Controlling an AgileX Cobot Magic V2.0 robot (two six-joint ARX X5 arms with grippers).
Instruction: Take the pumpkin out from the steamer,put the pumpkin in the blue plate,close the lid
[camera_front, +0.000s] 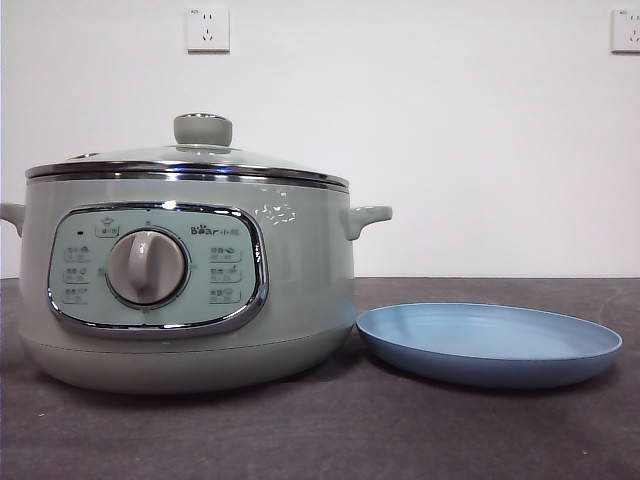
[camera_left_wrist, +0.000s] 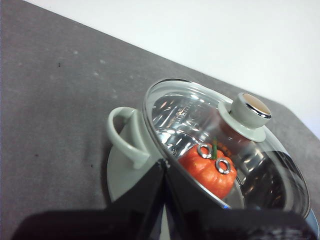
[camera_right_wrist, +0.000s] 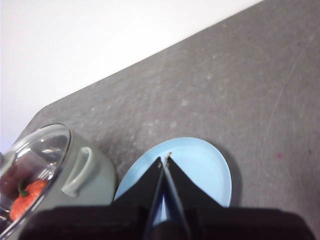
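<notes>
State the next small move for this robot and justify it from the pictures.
Probably lower the left gripper onto the lid's knob to lift it: the lid covers the steamer, with the pumpkin inside and nothing on the blue plate.

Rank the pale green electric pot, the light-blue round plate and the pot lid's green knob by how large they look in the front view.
Largest to smallest in the front view:
1. The pale sage-green electric pot, by far the largest.
2. The shallow light-blue round plate, beside it and narrower than the pot.
3. The stubby green knob on the glass lid, clearly the smallest.
</notes>
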